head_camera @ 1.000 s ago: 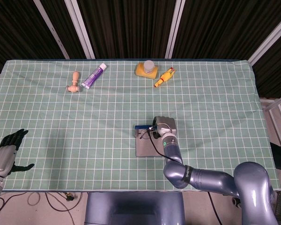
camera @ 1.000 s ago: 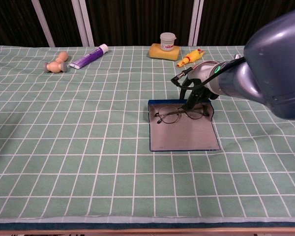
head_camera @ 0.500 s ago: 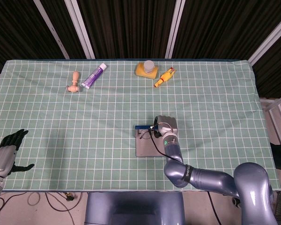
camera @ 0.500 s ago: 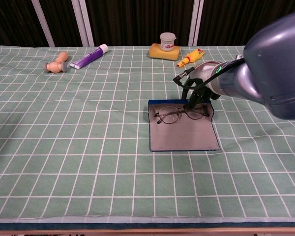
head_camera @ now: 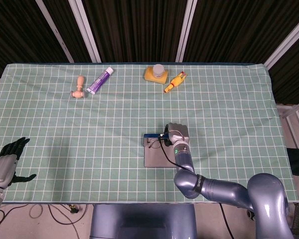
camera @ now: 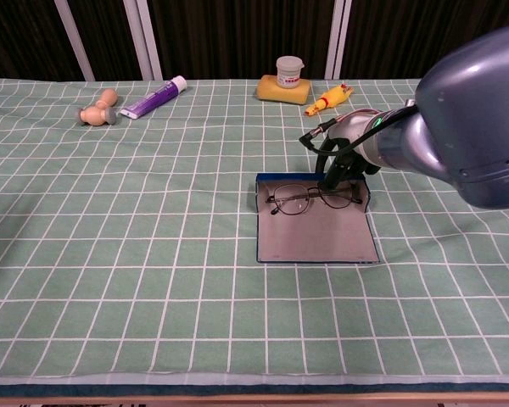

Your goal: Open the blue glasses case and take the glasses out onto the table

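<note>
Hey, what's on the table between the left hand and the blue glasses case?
Nothing: in the head view, only bare green checked cloth runs from the left hand to the glasses case.

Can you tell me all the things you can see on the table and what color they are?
glasses case: 1, blue with grey inside, lying open in the middle of the table
glasses: 1, thin dark frame, in the open case
tube: 1, purple and white, far left
wooden toy: 1, tan, left of the tube
sponge: 1, yellow, far middle
small jar: 1, white, on the sponge
rubber chicken: 1, yellow, right of the sponge
tablecloth: 1, green checked
right hand: at the glasses
left hand: near left edge, holding nothing
</note>
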Robot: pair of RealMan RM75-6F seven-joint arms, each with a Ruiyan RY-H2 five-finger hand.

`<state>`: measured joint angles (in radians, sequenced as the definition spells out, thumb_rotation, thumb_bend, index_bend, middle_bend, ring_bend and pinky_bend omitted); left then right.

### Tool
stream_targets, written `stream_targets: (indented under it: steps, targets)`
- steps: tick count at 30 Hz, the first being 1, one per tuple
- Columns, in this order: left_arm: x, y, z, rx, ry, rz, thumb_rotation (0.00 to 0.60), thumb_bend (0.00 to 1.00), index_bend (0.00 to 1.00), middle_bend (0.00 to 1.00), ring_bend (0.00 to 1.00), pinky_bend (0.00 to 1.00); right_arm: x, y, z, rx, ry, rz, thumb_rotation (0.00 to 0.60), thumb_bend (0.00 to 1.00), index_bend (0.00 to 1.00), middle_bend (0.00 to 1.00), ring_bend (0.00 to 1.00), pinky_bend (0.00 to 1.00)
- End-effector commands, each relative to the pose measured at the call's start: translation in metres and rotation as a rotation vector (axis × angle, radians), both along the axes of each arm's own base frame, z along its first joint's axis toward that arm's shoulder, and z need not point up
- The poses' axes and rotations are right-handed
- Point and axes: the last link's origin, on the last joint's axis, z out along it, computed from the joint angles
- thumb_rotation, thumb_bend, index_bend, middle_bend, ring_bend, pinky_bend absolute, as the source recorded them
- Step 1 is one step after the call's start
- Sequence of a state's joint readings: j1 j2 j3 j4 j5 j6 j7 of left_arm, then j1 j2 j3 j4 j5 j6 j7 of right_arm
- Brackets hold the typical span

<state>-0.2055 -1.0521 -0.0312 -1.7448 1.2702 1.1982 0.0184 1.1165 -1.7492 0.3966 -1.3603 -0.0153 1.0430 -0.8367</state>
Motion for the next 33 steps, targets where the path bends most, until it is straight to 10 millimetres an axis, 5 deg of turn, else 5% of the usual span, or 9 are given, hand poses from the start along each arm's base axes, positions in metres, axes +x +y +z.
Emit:
stream_targets:
  steps: [1,33]
  targets:
    - [0.0001,0.0001,-0.0001,0.000,-0.001,0.000,0.600,0.00,0.00,0.00,0.00,0.00,0.0000,-0.0001,-0.0002,-0.001,-0.002,0.000,0.600,0.49,0.46,0.91,1.00,1.00]
    - [0.0016,-0.0013,0.0005,0.000,-0.007,-0.003,0.600,0.00,0.00,0.00,0.00,0.00,0.0084,0.0023,0.0083,-0.152,-0.218,0.050,0.600,0.49,0.50,0.91,1.00,1.00]
